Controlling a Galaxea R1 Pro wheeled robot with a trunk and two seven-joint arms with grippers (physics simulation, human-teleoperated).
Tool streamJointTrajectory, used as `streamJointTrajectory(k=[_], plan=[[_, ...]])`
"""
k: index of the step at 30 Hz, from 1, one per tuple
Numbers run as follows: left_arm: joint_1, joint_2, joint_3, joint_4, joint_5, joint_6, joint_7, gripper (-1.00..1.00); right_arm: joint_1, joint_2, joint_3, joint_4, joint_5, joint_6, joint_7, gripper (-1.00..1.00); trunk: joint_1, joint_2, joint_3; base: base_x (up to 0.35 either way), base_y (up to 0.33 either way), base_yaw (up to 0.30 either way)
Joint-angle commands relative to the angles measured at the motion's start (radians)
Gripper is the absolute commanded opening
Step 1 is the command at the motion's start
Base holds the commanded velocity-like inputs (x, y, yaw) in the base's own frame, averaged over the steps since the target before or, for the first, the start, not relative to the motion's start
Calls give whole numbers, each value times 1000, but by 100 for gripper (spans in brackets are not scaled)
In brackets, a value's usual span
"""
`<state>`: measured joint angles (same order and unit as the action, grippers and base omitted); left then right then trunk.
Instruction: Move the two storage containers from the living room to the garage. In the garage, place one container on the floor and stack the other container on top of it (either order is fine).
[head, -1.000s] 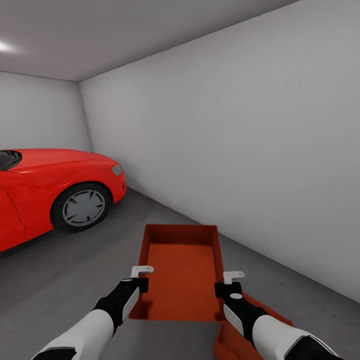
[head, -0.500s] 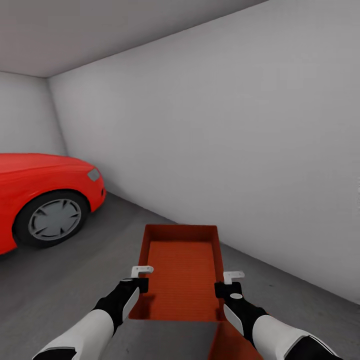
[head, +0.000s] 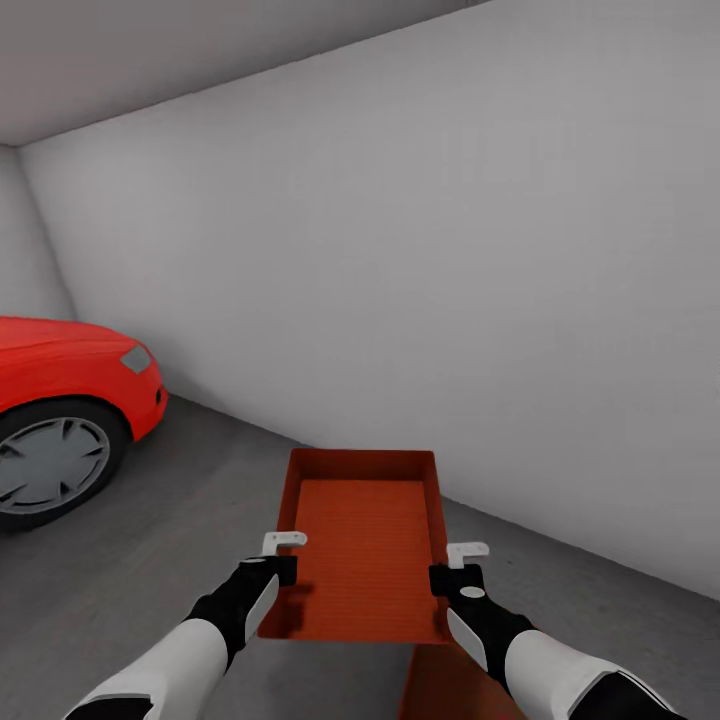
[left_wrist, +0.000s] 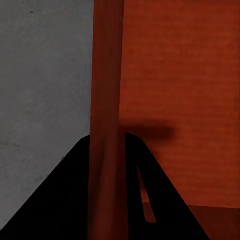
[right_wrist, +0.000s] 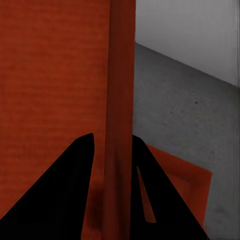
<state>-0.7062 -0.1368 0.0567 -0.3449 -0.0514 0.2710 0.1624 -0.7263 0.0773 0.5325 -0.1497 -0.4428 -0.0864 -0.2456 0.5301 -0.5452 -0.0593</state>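
Observation:
I hold one orange-red open-topped storage container (head: 365, 545) level in front of me, above the dark grey garage floor (head: 140, 570). My left gripper (head: 283, 562) is shut on its left wall (left_wrist: 106, 100), and my right gripper (head: 452, 568) is shut on its right wall (right_wrist: 120, 75). The second storage container (head: 455, 685) lies on the floor below the held one and toward the right, partly hidden by it and by my right arm. One of its corners (right_wrist: 182, 182) shows in the right wrist view.
A red car (head: 60, 400) stands at the left with its front wheel (head: 45, 462) in sight. A plain pale grey wall (head: 450, 300) runs across ahead and to the right. Bare concrete lies between the car and the wall.
The whole head view has swung to the right, so the car sits further left in the picture. Both grippers and the held container keep their places relative to me.

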Motion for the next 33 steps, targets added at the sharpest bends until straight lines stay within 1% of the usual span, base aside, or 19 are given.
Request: streamJointTrajectory(k=[1, 33], plan=[[-1, 0, 24, -57, -19, 8, 3, -100, -1, -1, 7, 7, -14, -6, -1, -100, 0, -2, -2, 0, 0, -240], [-1, 0, 23, -57, -19, 8, 3, -100, -1, -1, 7, 8, -14, -4, -1, -100, 0, -2, -2, 0, 0, -230]])
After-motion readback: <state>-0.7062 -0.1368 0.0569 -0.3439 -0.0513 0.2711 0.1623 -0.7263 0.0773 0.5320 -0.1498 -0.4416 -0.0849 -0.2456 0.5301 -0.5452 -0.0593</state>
